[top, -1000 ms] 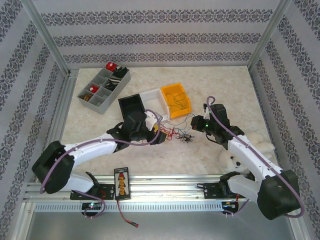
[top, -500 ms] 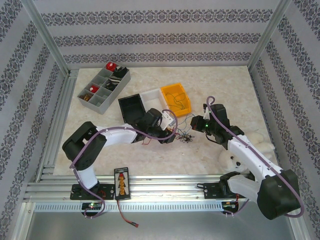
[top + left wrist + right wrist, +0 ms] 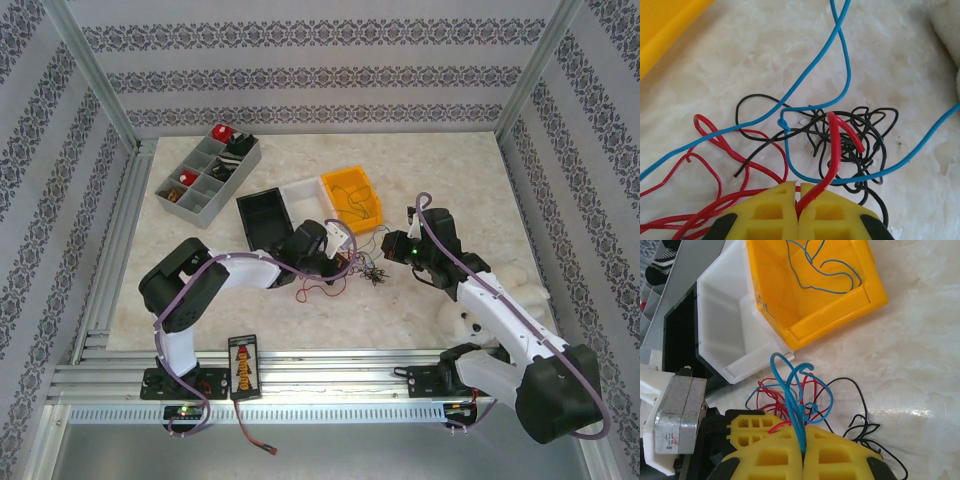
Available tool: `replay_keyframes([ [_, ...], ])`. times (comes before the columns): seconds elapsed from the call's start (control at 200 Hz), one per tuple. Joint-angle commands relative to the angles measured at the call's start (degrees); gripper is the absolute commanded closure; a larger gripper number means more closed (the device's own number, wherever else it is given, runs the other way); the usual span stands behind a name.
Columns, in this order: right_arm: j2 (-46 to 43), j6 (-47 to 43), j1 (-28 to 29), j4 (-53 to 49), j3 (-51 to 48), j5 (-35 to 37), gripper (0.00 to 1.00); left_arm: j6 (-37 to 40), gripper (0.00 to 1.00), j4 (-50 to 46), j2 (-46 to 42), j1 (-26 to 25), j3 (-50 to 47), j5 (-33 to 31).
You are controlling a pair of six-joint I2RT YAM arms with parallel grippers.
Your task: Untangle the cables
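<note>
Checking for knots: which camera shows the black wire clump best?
The left wrist view: the black wire clump lies close and sharp, crossed by a blue wire and a red wire. The top external view gives a tiny dark scribble; the right wrist view catches a few loops near its lower edge.

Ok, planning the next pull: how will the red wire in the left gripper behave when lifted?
Probably floppy: the red wire curls in loose loops beyond the shut left gripper. Likely very light, being so thin. It may drag the black tangle along, since they overlap.
</note>
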Motion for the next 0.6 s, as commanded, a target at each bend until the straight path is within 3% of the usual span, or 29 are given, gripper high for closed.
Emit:
replay_keyframes([
  [0.0, -1.42, 1.21, -0.38, -0.92, 0.06, 1.9, 1.0, -3.78, 1.0, 4.75, -3.89, -0.46, -4.29, -3.32],
  [0.265, -4.38, 5.11, -4.97, -2.55, -2.78, 11.16, 1.0, -9.05, 1.0, 6.36, -22.95, 0.3, -18.67, -14.78],
  [0.595, -5.27, 8.64, -8.79, -6.1, -5.03, 18.97, 1.0, -14.53, 1.0, 4.24, -47.29, 5.95, -30.44, -14.32],
])
